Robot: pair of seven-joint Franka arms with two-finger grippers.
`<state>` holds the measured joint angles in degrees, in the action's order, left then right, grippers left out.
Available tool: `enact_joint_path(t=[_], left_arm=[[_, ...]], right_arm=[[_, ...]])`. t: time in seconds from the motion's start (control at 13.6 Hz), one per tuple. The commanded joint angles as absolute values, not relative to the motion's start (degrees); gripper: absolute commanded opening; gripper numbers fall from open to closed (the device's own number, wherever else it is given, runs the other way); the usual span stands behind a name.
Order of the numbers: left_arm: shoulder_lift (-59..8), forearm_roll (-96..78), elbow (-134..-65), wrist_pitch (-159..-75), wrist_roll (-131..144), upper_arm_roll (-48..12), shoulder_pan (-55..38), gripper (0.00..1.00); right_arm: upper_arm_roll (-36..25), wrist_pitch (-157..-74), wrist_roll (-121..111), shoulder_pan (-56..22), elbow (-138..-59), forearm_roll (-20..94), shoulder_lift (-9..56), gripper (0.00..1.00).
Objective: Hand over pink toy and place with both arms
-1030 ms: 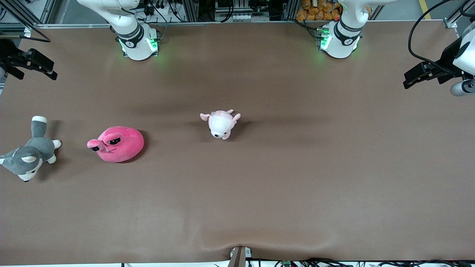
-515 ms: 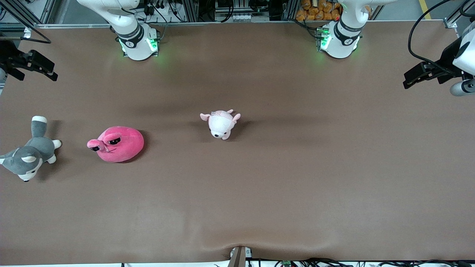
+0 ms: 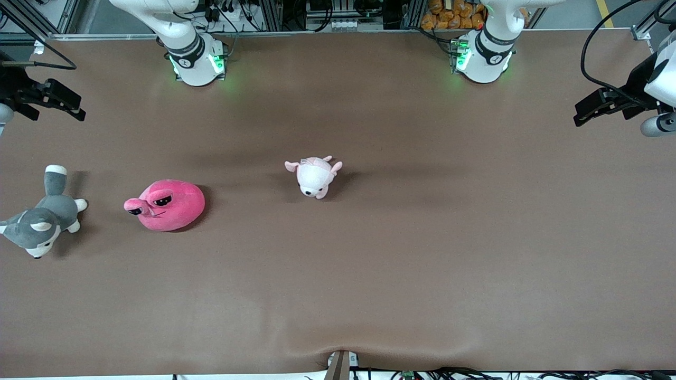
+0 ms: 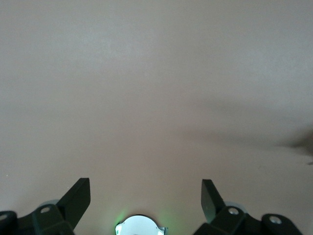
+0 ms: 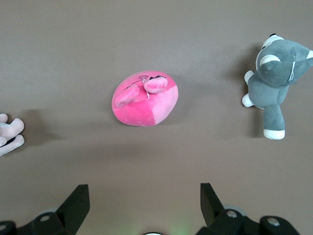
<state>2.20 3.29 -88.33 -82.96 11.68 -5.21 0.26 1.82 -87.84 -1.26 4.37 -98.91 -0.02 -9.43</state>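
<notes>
The pink toy (image 3: pixel 169 206), a hot-pink round plush with two stalk eyes, lies on the brown table toward the right arm's end. It also shows in the right wrist view (image 5: pixel 145 100). My right gripper (image 3: pixel 74 105) is open and empty, up in the air over the table's edge at the right arm's end, apart from the toy; its open fingers frame bare table in its wrist view (image 5: pixel 145 196). My left gripper (image 3: pixel 581 116) is open and empty, held up over the left arm's end of the table, with only bare table in its wrist view (image 4: pixel 145 196).
A grey-and-white husky plush (image 3: pixel 39 224) lies beside the pink toy at the right arm's end, and it shows in the right wrist view (image 5: pixel 276 73). A small pale pink-and-white plush (image 3: pixel 315 177) lies near the table's middle. The brown cloth is smooth at the front edge (image 3: pixel 338 348).
My right gripper has shifted slightly over the table's end, toward the toys. The left arm and the plush toys have not moved.
</notes>
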Motion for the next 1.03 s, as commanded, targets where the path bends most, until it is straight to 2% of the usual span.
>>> enact_joint_path(t=[0.0,0.66,0.96], left_arm=[[3.3,3.5,-88.4,-82.2,10.8,-6.2,0.4,1.00],[4.6,3.0,-88.0,-80.2,10.5,-6.8,0.9,1.00],[4.1,3.3,-85.3,-80.0,9.0,-6.9,0.8,1.00]], right_arm=[[1.5,-87.3,-0.8,4.0,-98.8,-1.1,-9.7,1.00],[1.1,-85.8,-0.7,4.1,-98.7,-1.2,-9.8,1.00],[1.1,-85.9,-0.7,4.1,-98.7,-1.2,-9.6,1.00]])
